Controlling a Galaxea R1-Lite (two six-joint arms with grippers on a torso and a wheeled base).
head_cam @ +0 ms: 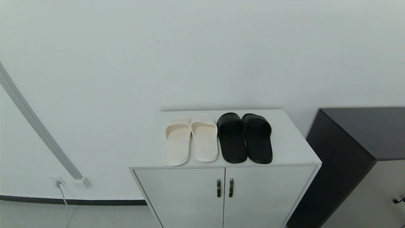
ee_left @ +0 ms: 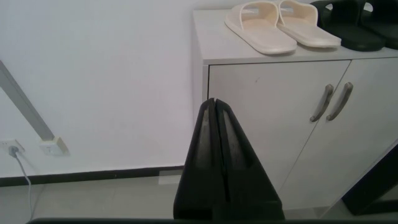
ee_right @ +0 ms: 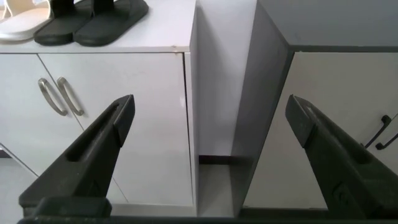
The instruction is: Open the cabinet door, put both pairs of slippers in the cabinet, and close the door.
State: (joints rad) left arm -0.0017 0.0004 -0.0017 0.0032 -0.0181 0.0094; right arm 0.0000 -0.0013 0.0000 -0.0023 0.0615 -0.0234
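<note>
Found the cabinet point(head_cam: 177, 202) against the wall, both doors shut. Located two upright bar handles point(head_cam: 218, 187) close together, one on each side of the centre seam. Located the cream slippers point(head_cam: 205, 142) and the black slippers point(head_cam: 232, 139) on the top surface point(head_cam: 291, 142): pairs side by side and touching, toes toward the wall, heels near the front edge. Recorded no step of the task as completed.

Read the left jaws as closed, pressed flat together with nothing between them, held low in front of the left door point(ee_left: 267, 106). Read the right jaws as spread wide and empty, held low, facing the cabinet's right-hand corner and the gap beside the dark cabinet point(head_cam: 341, 164).

Judged the doors to be light, stiff panels, hinged at the outer edges. Judged the bar handle to be the only sound hold: pinched across the bar and pulled outward along the door's arc, with care not to catch the neighbouring handle.

Judged the slippers to be light, soft and flexible, moulded in one piece, with a smooth skin likely to slip under a shallow pinch. Rated the strap over the toe as the best hold, taken deep across its arch. Rated the sole edge as second choice, prone to bending. Expected crowding at the inner straps, where the pairs touch.
</note>
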